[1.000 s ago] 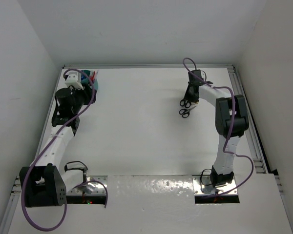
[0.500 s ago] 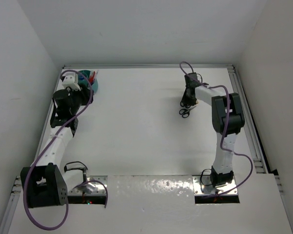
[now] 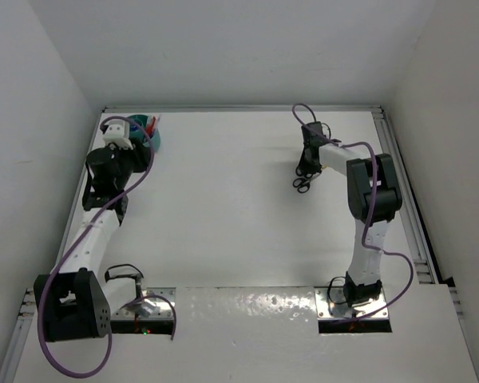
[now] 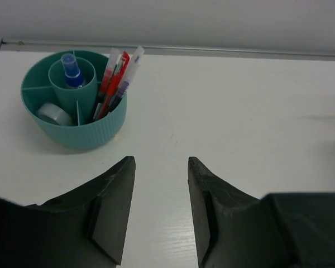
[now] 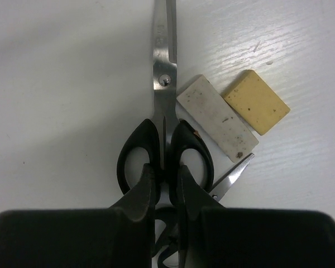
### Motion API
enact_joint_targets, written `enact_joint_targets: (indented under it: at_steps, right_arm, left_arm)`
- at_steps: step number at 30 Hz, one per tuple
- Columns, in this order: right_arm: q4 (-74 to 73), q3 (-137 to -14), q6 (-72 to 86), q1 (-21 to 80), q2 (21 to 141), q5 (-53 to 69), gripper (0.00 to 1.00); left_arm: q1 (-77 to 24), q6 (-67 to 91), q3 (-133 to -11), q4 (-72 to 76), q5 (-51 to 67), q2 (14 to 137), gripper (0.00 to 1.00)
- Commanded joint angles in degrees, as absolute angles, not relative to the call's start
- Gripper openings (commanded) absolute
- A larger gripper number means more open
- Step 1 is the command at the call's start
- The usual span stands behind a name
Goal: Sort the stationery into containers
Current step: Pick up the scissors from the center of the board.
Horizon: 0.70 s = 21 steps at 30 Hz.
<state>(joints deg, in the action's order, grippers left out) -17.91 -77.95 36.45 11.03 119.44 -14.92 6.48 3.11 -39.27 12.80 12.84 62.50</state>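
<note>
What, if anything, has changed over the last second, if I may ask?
The right gripper lowered slightly over the scissors, fingers pinching their handles. The left gripper, open, eased left, uncovering more of the teal organiser. Scissors and organiser stayed put.

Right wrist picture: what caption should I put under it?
Fingers pinch black-handled scissors beside a white block and a beige block.

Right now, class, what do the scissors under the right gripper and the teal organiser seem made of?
Scissors: blades look like bare steel, grey and shiny, with a rivet; handles likely black plastic, smooth with a soft sheen. Organiser: probably moulded plastic, matte teal, with a finely ribbed outer wall.
</note>
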Motion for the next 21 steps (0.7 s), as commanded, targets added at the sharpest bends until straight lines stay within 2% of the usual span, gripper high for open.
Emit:
enact_joint_targets:
  at_steps: [1,3,4,6,7,8,9,10,14,18,21]
  right_arm:
    - [-16.62,-75.23,33.67,11.34,117.16,-11.71,0.00]
    - [-16.87,-76.11,33.13,11.60,115.41,-10.64,0.00]
    - [-16.87,-76.29,33.13,11.86,114.79,-10.11,0.00]
    - [-15.91,-75.50,33.84,12.39,111.54,-8.27,0.00]
    - [-14.52,-74.98,34.01,12.57,110.58,-7.39,0.00]
    - [-14.07,-74.45,34.19,12.83,108.48,-7.03,0.00]
    - [-13.89,-74.44,34.28,13.35,107.76,-6.68,0.00]
    - [-13.89,-74.70,34.19,13.71,107.06,-6.24,0.00]
    - [-13.62,-74.88,34.72,17.39,103.98,-4.05,0.00]
    - [-13.71,-76.72,36.64,20.56,102.92,-0.27,0.00]
    - [-13.80,-79.88,39.19,23.46,103.27,5.00,0.00]
  left_arm:
    - [7.03,0.27,-38.67,18.18,15.80,60.73,0.41]
    - [7.12,-6.22,-38.23,19.85,19.66,61.08,0.44]
    - [6.86,-9.11,-37.80,21.26,25.26,61.17,0.46]
    - [6.33,-23.76,-37.97,20.14,33.70,62.13,0.49]
    - [5.89,-32.61,-39.01,11.51,43.23,63.18,0.53]
    - [5.45,-49.23,-40.07,6.12,45.77,63.63,0.55]
    - [4.67,-54.96,-41.91,-3.68,47.79,64.24,0.58]
    - [4.14,-61.37,-42.53,-6.30,48.42,65.38,0.59]
    - [2.38,-68.80,-45.78,-10.10,51.06,68.55,0.59]
    - [-4.12,-78.80,-48.69,-10.46,51.41,71.27,0.51]
    - [-8.69,-89.86,-48.87,-8.27,51.42,72.24,0.49]
